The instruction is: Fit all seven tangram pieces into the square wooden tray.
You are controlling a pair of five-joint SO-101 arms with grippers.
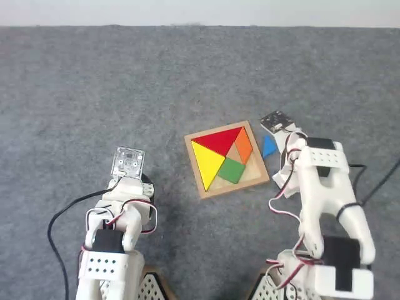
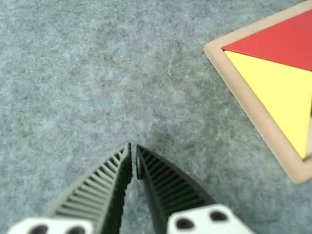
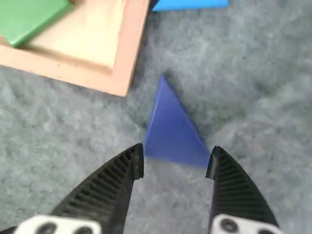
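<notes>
Grey felt surface (image 1: 125,75) below. Straddles dark blue triangle (image 3: 170,131) with right pincer (image 3: 175,163), spread wide, just beside rim of wooden tray (image 3: 127,48). Holds left pincer (image 2: 132,156) closed, empty. Could skid the thin piece off its slanted edges, or nudge the tray.

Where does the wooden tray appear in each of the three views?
High view: wooden tray near the middle of the grey mat.
Left wrist view: its corner with the red piece and yellow piece.
Right wrist view: its corner with the green piece, beyond the dark blue triangle.
Shared landmark: the grey mat.
</notes>
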